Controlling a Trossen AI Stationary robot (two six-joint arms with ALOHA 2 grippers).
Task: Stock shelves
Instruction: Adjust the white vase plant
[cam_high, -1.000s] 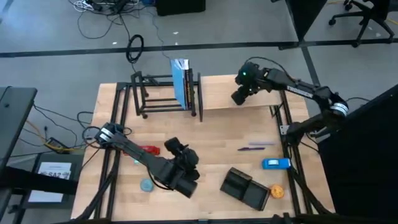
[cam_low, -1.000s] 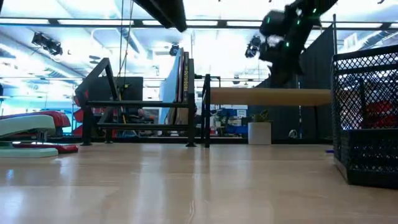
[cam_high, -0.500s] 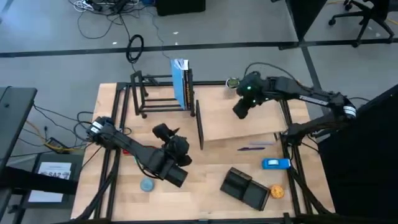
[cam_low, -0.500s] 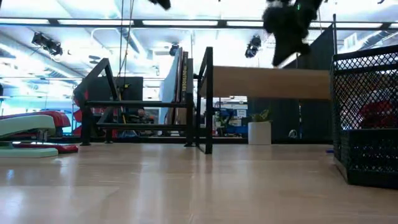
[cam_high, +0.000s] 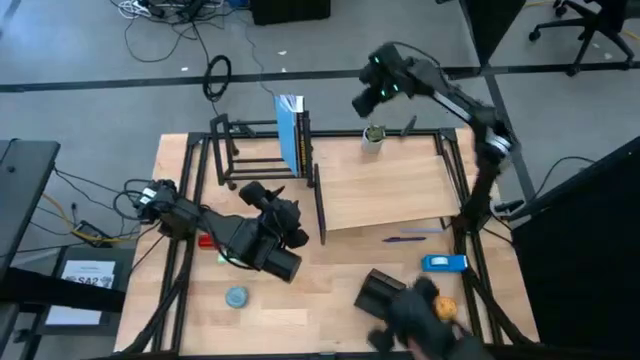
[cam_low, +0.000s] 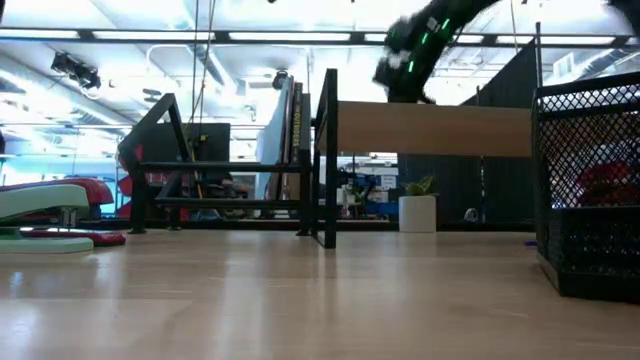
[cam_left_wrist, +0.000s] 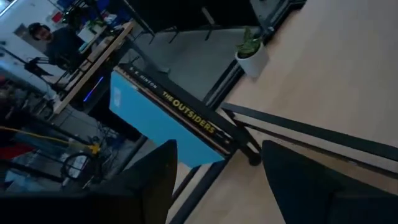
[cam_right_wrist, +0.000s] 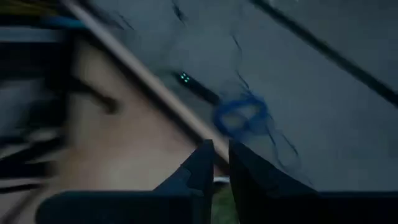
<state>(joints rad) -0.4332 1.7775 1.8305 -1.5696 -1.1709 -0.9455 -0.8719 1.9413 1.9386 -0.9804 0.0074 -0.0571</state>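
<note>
The light wood-board shelf (cam_high: 385, 190) stands at the table's far right, its black upright (cam_low: 326, 160) beside the black tube rack (cam_high: 250, 160). The rack holds upright books (cam_high: 292, 135), one with a dark spine (cam_left_wrist: 189, 115). My left gripper (cam_high: 272, 203) hovers open just near of the rack, with nothing between its fingers (cam_left_wrist: 155, 180). My right gripper (cam_high: 362, 103) hangs high over the table's far edge, above the board (cam_low: 405, 60). Its fingers (cam_right_wrist: 202, 165) stand shut on nothing.
A small potted plant (cam_high: 373, 135) stands behind the wood board. On the near right lie a purple pen (cam_high: 410, 235), a blue object (cam_high: 443, 263), a black mesh organizer (cam_high: 390, 298) and an orange ball (cam_high: 445, 307). A red stapler (cam_high: 212, 241) and a teal disc (cam_high: 236, 297) lie at the near left.
The wood-board shelf has slid toward the table's near edge while my right gripper was on it; its board is still level. My right gripper has then let go, risen and swung toward the far edge. My left gripper has moved toward the far edge, up to the rack.
</note>
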